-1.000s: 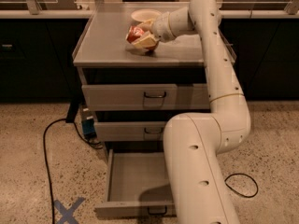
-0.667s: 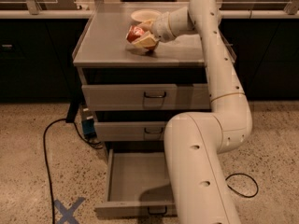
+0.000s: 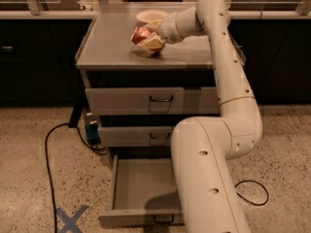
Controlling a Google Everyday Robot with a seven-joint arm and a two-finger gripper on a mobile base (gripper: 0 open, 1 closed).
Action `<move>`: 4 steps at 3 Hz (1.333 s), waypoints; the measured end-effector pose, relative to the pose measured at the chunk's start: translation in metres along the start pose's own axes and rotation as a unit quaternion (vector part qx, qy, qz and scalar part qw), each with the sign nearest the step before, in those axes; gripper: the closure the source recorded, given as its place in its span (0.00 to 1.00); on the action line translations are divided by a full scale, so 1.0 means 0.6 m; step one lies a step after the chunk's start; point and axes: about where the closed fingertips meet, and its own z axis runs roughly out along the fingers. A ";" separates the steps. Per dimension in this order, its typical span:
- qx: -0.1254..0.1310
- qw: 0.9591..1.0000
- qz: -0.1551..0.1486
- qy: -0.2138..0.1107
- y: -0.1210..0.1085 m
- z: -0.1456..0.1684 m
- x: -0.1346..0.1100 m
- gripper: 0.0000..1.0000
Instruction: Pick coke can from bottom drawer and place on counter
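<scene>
The red coke can point(image 3: 140, 34) is tilted at my gripper point(image 3: 147, 39), on the grey counter point(image 3: 112, 47) near its middle. The cream fingers point(image 3: 152, 42) are opening around the can. The bottom drawer point(image 3: 138, 183) is pulled open below; the floor that shows is bare, and its right part is hidden behind my arm point(image 3: 209, 178).
A cream bowl point(image 3: 150, 16) sits at the back of the counter, just behind the gripper. Two upper drawers point(image 3: 146, 101) are closed. A black cable point(image 3: 48, 154) runs over the floor at left, another loops at right point(image 3: 252, 193). A blue X point(image 3: 70, 220) marks the floor.
</scene>
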 end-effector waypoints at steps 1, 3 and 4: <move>0.000 1.000 0.000 0.000 0.000 0.000 0.000 0.36; 0.000 1.000 0.000 0.000 0.000 0.000 0.000 0.00; 0.000 1.000 0.000 0.000 0.000 0.000 0.000 0.00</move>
